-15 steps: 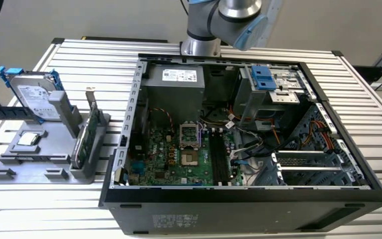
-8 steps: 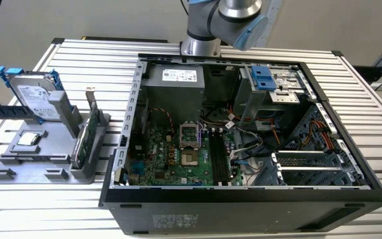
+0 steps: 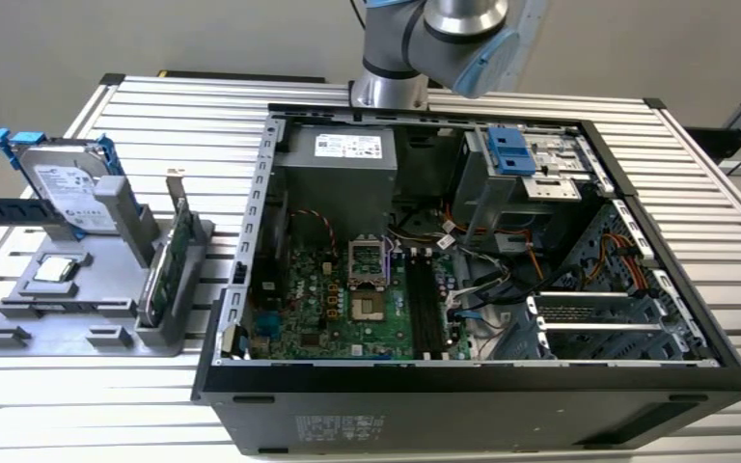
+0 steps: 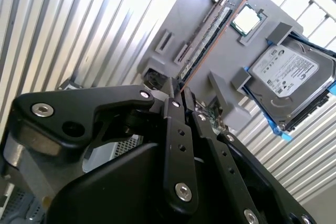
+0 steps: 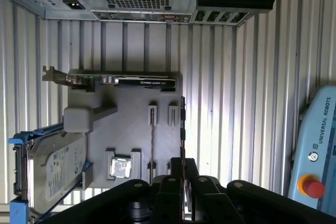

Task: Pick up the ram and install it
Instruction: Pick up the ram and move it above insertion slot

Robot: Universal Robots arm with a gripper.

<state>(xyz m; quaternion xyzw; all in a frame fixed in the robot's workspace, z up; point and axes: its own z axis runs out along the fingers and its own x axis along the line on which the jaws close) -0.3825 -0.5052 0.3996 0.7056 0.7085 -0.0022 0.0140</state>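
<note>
- My gripper (image 4: 177, 88) is clamped near the middle of the ram (image 4: 210, 38). In the second wrist view the two fingers meet on the stick, leaving part of its length clear of them.
- I judge the ram hangs lifted above the grey fixture (image 5: 131, 129). In the first wrist view it shows edge-on as a thin dark line over the fixture's side away from the hard drive (image 5: 52, 174).
- On the fixture, the hard drive and the green card (image 5: 121, 81) stand upright in cradles, easy to grasp from above.
- The open computer case (image 3: 474, 415) sits just beside the fixture, at the exterior view's right of it, with its motherboard exposed for access.
</note>
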